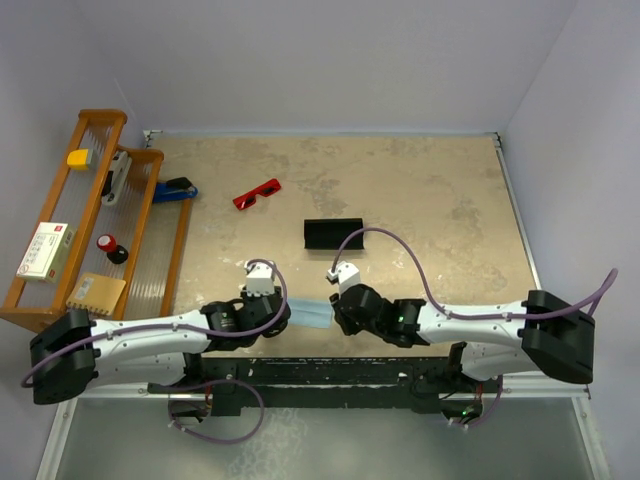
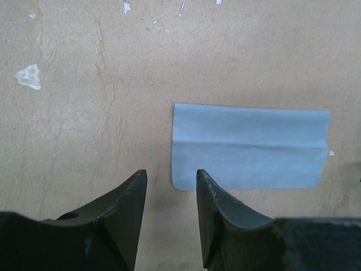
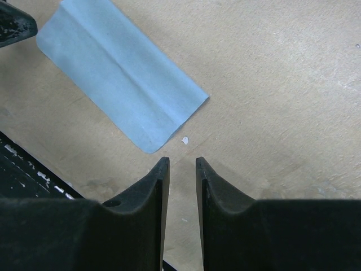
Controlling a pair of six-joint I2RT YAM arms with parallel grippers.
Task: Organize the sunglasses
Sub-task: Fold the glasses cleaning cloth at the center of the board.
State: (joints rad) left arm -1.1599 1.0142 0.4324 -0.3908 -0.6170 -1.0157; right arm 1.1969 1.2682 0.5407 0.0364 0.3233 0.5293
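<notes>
Jaws of my left gripper: apart, nothing between them, over one short edge of the cloth. Jaws of my right gripper: a narrow gap, nothing between them, just beside a corner at the cloth's other end.

1. Table: beige, mottled, with pale walls on three sides.
2. Rack: wooden, along the table's left side; I see a white box and a yellow block on it.
3. Case: black, oblong, mid-table, beyond my right gripper.
4. Cloth: light blue, flat, one crease along its length, at the near edge between my two grippers.
5. Sunglasses: red frame, dark lenses, lying on the table left of the case and farther back. They are apart from the case and well apart from both my grippers.
</notes>
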